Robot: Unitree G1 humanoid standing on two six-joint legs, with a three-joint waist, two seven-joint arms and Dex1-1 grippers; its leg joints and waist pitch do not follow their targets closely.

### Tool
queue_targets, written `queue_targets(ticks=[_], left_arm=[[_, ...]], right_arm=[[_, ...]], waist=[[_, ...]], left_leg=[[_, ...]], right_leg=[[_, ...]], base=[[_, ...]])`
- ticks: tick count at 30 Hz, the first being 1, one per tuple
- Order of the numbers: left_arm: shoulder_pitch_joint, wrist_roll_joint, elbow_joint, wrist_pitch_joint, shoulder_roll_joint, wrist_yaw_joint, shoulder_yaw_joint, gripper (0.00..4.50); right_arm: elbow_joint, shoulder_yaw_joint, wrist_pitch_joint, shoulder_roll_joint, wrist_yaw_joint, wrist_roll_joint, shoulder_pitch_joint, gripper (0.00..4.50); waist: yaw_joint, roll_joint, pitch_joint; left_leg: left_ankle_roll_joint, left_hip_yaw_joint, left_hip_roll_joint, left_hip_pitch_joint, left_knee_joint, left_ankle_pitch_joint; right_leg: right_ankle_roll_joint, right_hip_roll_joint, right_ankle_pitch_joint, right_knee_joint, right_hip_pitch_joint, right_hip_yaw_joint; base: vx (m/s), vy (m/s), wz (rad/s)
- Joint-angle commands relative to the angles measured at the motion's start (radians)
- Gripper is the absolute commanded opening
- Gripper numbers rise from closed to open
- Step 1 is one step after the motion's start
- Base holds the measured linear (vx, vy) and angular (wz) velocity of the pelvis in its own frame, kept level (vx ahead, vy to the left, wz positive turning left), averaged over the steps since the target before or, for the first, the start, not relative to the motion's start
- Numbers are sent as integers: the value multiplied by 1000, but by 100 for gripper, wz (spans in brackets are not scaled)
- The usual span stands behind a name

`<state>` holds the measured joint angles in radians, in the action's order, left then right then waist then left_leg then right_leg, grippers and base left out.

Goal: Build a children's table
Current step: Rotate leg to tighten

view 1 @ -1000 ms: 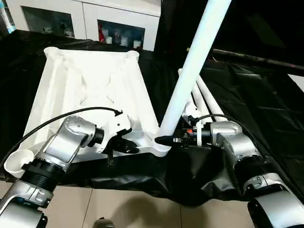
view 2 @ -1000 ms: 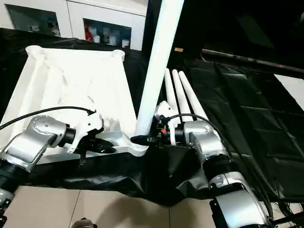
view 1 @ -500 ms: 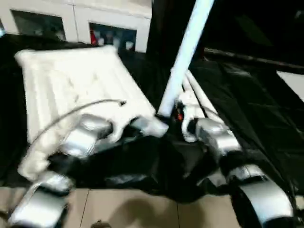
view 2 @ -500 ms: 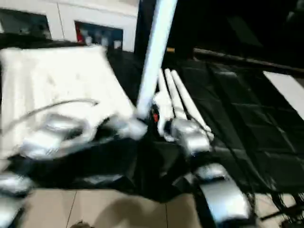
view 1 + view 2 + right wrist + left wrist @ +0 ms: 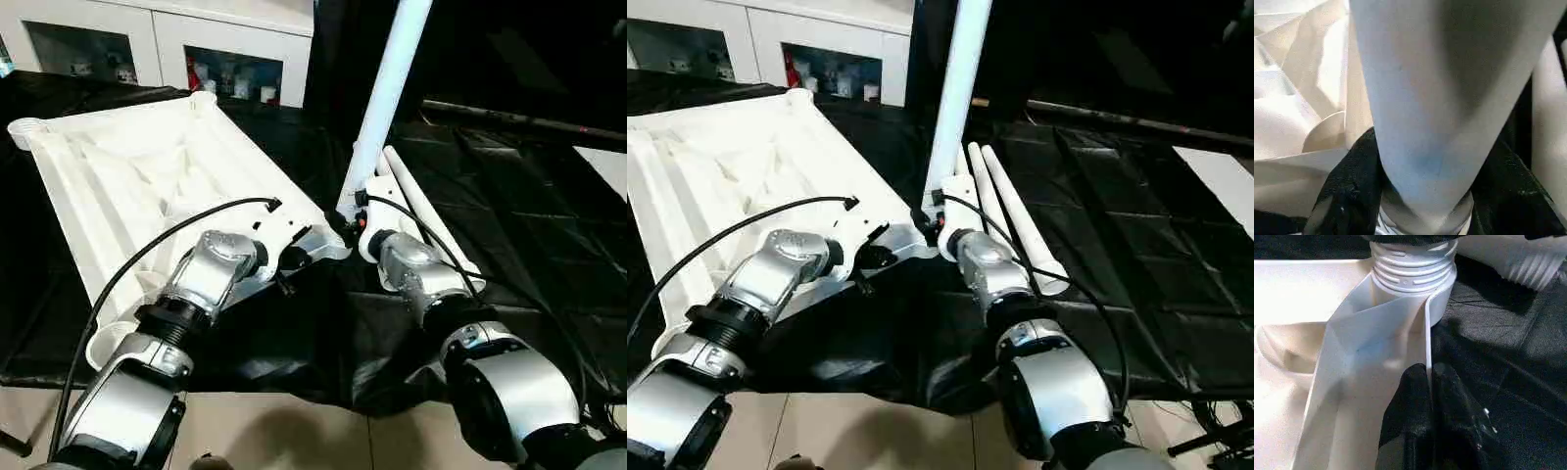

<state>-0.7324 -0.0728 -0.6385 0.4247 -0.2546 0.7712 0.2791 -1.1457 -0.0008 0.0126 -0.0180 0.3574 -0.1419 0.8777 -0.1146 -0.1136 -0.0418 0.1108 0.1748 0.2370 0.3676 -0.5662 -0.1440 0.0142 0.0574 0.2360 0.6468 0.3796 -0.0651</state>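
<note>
One long white tubular leg point(image 5: 384, 93) stands upright in the near corner socket point(image 5: 1413, 271) of the white plastic ribbed tabletop point(image 5: 147, 186), which lies underside up on the black-draped bench point(image 5: 529, 215). Judging by this, it's the first leg, being seated or screwed; threads show at the socket in the left wrist view. Spare white tubular legs point(image 5: 1004, 211) lie flat on the cloth just beside that corner, at least two, so most of the job is left. The other sockets in sight look empty.

Left gripper point(image 5: 1430, 382) reaches in low from the left, fingers pinched together on the thin tabletop rim wall near the socket, steadying it. Right gripper point(image 5: 343, 227) comes in low from the right, forearm angled toward the corner, black fingers point(image 5: 1347, 191) clamped around the leg's base just above the socket.
</note>
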Motion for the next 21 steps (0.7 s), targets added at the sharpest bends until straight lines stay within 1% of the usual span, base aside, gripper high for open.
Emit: queue_targets(ticks=[1, 2, 3, 4, 5, 6, 7, 9, 10, 11, 12, 13, 14, 15, 17, 18, 19, 20, 21], left_arm=[[14, 27, 6, -63, 6, 23, -4, 0], [19, 29, 11, -71, 1, 36, -3, 0], [27, 31, 20, -86, -8, 56, 1, 0], [51, 41, 56, -95, -34, 118, 11, 0], [56, 43, 64, -93, -40, 131, 13, 0], [78, 51, 97, -109, -65, 187, 24, 0], [95, 62, 118, -135, -81, 229, 30, 0], [120, 89, 161, -132, -111, 308, 38, 0], [139, 113, 200, -130, -138, 378, 49, 0], [143, 117, 207, -130, -143, 390, 51, 0], [170, 142, 258, -125, -181, 471, 68, 0], [177, 150, 272, -118, -192, 493, 73, 0], [182, 156, 282, -114, -200, 510, 76, 0], [189, 161, 293, -112, -208, 528, 78, 0], [202, 172, 319, -101, -222, 558, 79, 0], [208, 174, 330, -100, -228, 569, 80, 0], [208, 174, 330, -100, -228, 569, 80, 0], [211, 175, 337, -98, -232, 575, 80, 0], [215, 177, 347, -96, -237, 581, 81, 0]], right_arm=[[-42, 18, -20, 0, 44, 17, -23, 284], [-41, 18, -17, -4, 55, 17, -22, 297], [-33, 18, -17, -12, 84, 13, -25, 297], [-9, 15, -14, -36, 174, 2, -34, 297], [-4, 13, -14, -41, 195, -1, -36, 297], [19, 15, -13, -63, 285, -9, -49, 297], [39, 22, -8, -79, 338, -11, -61, 297], [83, 33, -11, -108, 428, -21, -85, 297], [121, 48, -7, -134, 498, -24, -104, 297], [129, 51, -6, -139, 510, -25, -108, 297], [185, 73, 3, -174, 593, -28, -139, 297], [204, 80, 5, -186, 622, -30, -149, 297], [220, 86, 5, -195, 646, -32, -157, 297], [240, 94, 5, -206, 675, -32, -168, 297], [303, 110, -18, -231, 761, -43, -198, 297], [336, 120, -31, -245, 807, -48, -214, 297], [336, 120, -31, -245, 807, -48, -214, 297], [365, 128, -48, -256, 844, -50, -227, 297], [395, 141, -61, -268, 876, -49, -242, 297]], waist=[[-1, 19, 56], [-2, 20, 56], [-2, 20, 56], [-1, 10, 54], [-3, 12, 55], [-4, 18, 55], [-4, 15, 53], [-2, 18, 53], [-3, 19, 52], [-3, 19, 52], [-3, 20, 53], [-4, 18, 53], [-5, 19, 52], [-6, 25, 51], [-9, 24, 50], [-13, 22, 49], [-15, 22, 48], [-19, 21, 49], [-25, 21, 48]], left_leg=[[30, 4, 2, -13, 57, -198], [28, 4, 1, -13, 56, -189], [28, 4, 1, -13, 56, -189], [17, 5, 1, -8, 56, -189], [14, 4, 3, -9, 57, -186], [6, 5, 4, -11, 54, -183], [-3, 3, 5, -7, 57, -176], [-9, 5, 6, -9, 56, -168], [-9, 5, 6, -11, 57, -171], [-11, 5, 7, -11, 57, -173], [-9, 5, 8, -13, 58, -173], [-14, 6, 7, -11, 56, -166], [-15, 6, 7, -13, 56, -167], [-15, 6, 7, -15, 57, -171], [-11, 7, 7, -16, 58, -191], [-9, 7, 9, -17, 59, -203], [-8, 6, 8, -17, 59, -201], [-5, 7, 8, -16, 59, -200], [-6, 8, 7, -19, 58, -202]], right_leg=[[153, 74, 44, -78, -37, 48], [158, 75, 33, -77, -38, 48], [158, 75, 33, -77, -38, 48], [159, 76, 40, -80, -42, 47], [160, 78, 43, -79, -44, 47], [165, 79, 35, -78, -41, 47], [169, 78, 31, -79, -43, 46], [180, 76, 14, -75, -41, 47], [184, 75, 18, -75, -40, 46], [186, 75, 20, -76, -40, 45], [191, 76, 20, -75, -40, 46], [192, 75, 7, -74, -41, 46], [194, 74, 4, -73, -39, 46], [197, 73, 6, -74, -37, 47], [196, 73, 33, -78, -37, 47], [193, 74, 51, -80, -35, 48], [190, 73, 55, -80, -37, 47], [189, 74, 61, -80, -36, 48], [186, 73, 69, -82, -36, 48]], base=[[0, 0, 0], [0, 0, 0], [0, 0, 0], [0, 0, 0], [0, 0, 0], [0, 0, 0], [0, 0, 0], [0, 0, 0], [0, 0, 0], [0, 0, 0], [0, 0, 0], [0, 0, 0], [0, 0, 0], [0, 0, 0], [0, 0, 0], [0, 0, 0], [0, 0, 0], [0, 0, 0], [0, 0, 0]])
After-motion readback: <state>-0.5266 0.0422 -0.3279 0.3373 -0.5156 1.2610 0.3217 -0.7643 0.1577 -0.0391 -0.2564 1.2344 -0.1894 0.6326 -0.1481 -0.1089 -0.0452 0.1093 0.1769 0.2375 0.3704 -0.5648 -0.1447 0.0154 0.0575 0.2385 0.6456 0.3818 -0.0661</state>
